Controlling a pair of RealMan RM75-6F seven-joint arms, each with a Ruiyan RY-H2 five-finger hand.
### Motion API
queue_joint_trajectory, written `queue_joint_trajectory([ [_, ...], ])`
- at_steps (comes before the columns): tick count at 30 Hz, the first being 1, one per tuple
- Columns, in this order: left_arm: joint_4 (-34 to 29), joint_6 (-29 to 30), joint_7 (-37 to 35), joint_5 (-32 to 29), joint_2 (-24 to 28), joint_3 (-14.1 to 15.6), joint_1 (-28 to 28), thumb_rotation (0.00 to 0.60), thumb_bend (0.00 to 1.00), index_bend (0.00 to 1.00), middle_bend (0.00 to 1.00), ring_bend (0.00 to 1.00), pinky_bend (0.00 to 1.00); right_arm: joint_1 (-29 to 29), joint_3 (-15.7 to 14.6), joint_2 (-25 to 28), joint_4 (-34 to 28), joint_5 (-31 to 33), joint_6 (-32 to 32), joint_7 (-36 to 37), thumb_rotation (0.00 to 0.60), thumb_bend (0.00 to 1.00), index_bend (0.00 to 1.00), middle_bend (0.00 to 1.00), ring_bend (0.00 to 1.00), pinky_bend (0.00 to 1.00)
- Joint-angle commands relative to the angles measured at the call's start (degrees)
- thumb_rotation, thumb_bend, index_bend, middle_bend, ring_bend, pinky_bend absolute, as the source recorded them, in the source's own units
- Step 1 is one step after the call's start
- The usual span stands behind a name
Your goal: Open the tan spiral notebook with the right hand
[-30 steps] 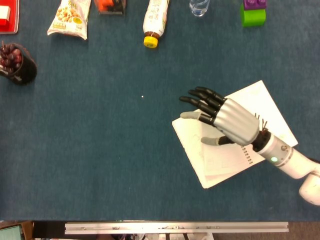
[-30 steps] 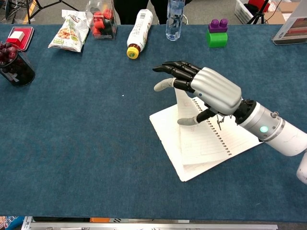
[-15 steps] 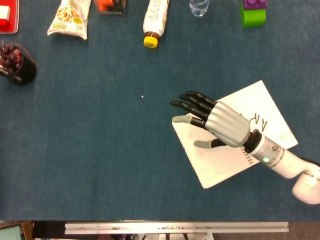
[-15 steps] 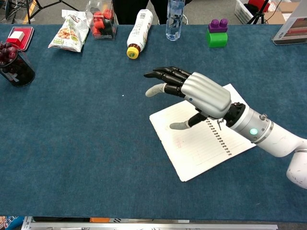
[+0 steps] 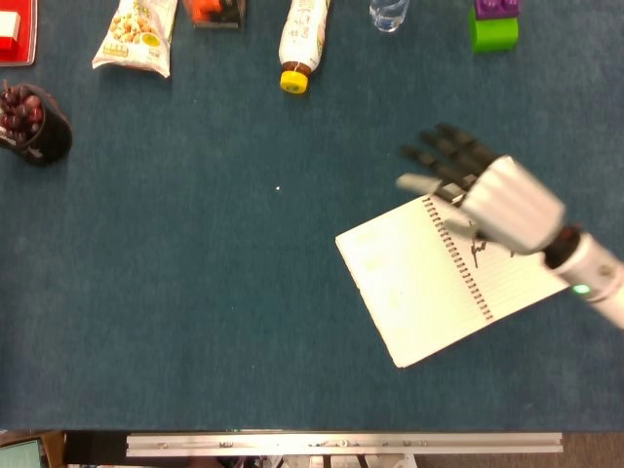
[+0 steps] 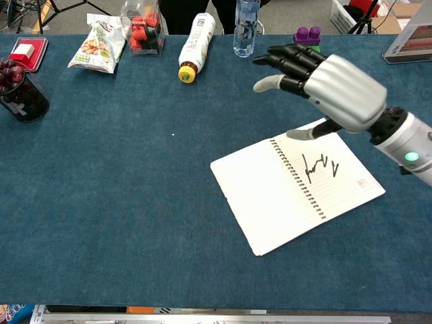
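The spiral notebook [image 5: 429, 278] [image 6: 283, 192] lies open and flat on the blue table at the right. Its white pages show, with the wire spine running diagonally down the middle. The right page carries black scribbles and ruled lines. My right hand [image 5: 487, 195] [image 6: 327, 84] hovers above the notebook's far right part, lifted clear of the pages. Its fingers are spread and hold nothing. My left hand appears in neither view.
Along the far edge stand a snack bag [image 6: 96, 44], a red item in a clear box [image 6: 144, 30], a lying bottle with a yellow cap [image 6: 196, 47], a water bottle [image 6: 246, 27] and a green-and-purple block [image 6: 306, 46]. A dark cup of grapes [image 6: 20, 91] sits at the left.
My right hand has lifted off the notebook and moved back and to the right. The page it was turning now lies flat on the left, leaving the notebook fully open.
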Motion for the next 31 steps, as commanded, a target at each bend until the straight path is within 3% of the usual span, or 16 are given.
queue_joint_trajectory([
  [1, -0.41, 0.19, 0.02, 0.51, 0.13, -0.02, -0.14, 0.6, 0.07, 0.39, 0.14, 0.16, 0.4, -3.42, 0.67, 8.31, -7.85, 3.59, -1.34, -8.6, 0.6, 0.0, 0.27, 0.12, 0.0, 0.1],
  [5, -0.66, 0.58, 0.28, 1.26, -0.01, -0.23, -0.44, 0.6, 0.07, 0.39, 0.14, 0.16, 0.4, -7.43, 0.74, 13.82, -14.3, 6.53, -0.51, -14.91, 0.6, 0.0, 0.27, 0.12, 0.0, 0.1],
  [10, -0.06, 2.06, -0.64, 2.59, -0.78, -0.77, -0.56, 0.6, 0.07, 0.36, 0.14, 0.16, 0.4, -12.65, 0.69, 16.14, -16.95, 8.81, 2.85, -18.62, 0.6, 0.0, 0.27, 0.12, 0.0, 0.1],
  [22, 0.12, 0.91, -1.18, 2.39, -0.69, -0.87, -1.16, 0.6, 0.07, 0.36, 0.14, 0.16, 0.4, -24.13, 1.98, 14.3, -17.4, 13.74, 11.82, -20.16, 0.6, 0.0, 0.27, 0.12, 0.0, 0.1],
  [31, 0.18, -0.02, -1.37, 1.82, -0.69, -1.06, -1.65, 0.6, 0.07, 0.36, 0.14, 0.16, 0.4, -30.38, 4.67, 11.23, -14.68, 18.36, 15.51, -15.49, 0.6, 0.01, 0.27, 0.12, 0.0, 0.1],
])
